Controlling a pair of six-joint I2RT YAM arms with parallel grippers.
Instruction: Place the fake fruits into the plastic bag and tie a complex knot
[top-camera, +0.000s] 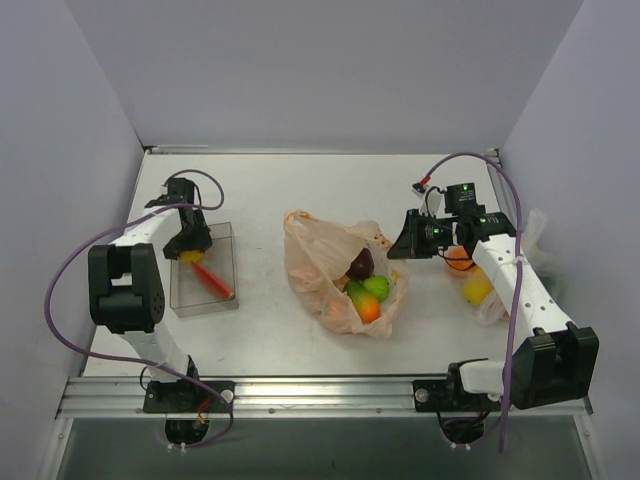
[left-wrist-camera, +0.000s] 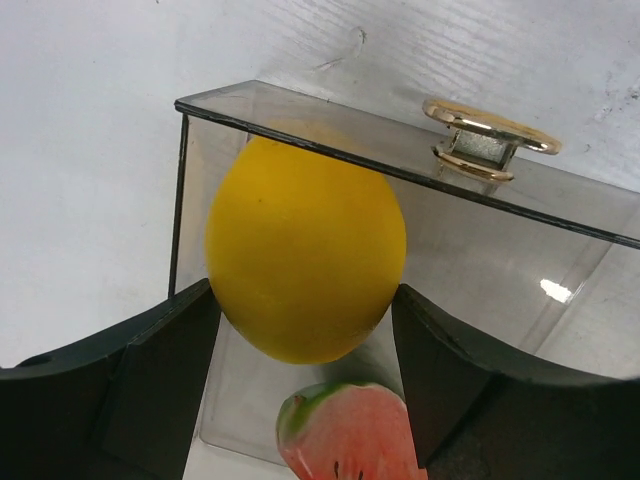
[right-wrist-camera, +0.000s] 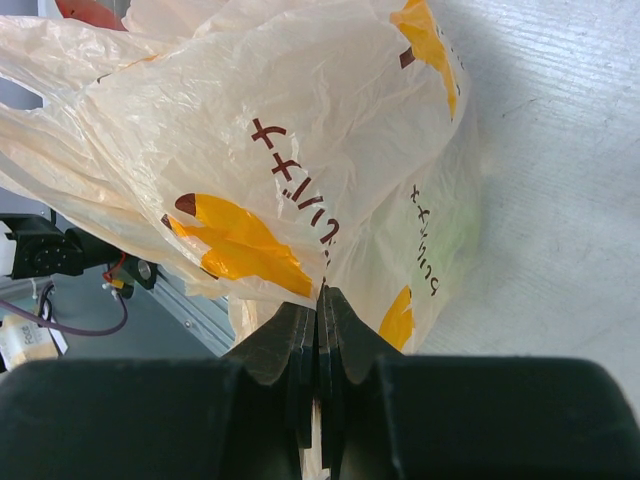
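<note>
The peach plastic bag (top-camera: 330, 262) lies open mid-table with a maroon fruit (top-camera: 360, 264), a green fruit (top-camera: 376, 288) and an orange fruit (top-camera: 367, 310) inside. My right gripper (top-camera: 400, 246) is at the bag's right rim. In the right wrist view it (right-wrist-camera: 322, 298) is shut on a fold of the bag (right-wrist-camera: 300, 150). My left gripper (top-camera: 189, 243) hangs over the clear tray (top-camera: 226, 240). Its jaws (left-wrist-camera: 305, 292) press both sides of a yellow fruit (left-wrist-camera: 305, 250). A red-and-green watermelon slice (left-wrist-camera: 345, 435) lies just below it in the tray (top-camera: 213, 281).
A clear whitish bag (top-camera: 497, 306) at the right, under my right arm, holds an orange fruit (top-camera: 458, 259) and a yellow fruit (top-camera: 478, 290). A gold ring fitting (left-wrist-camera: 490, 140) sits at the tray's far wall. Grey walls enclose the table on three sides.
</note>
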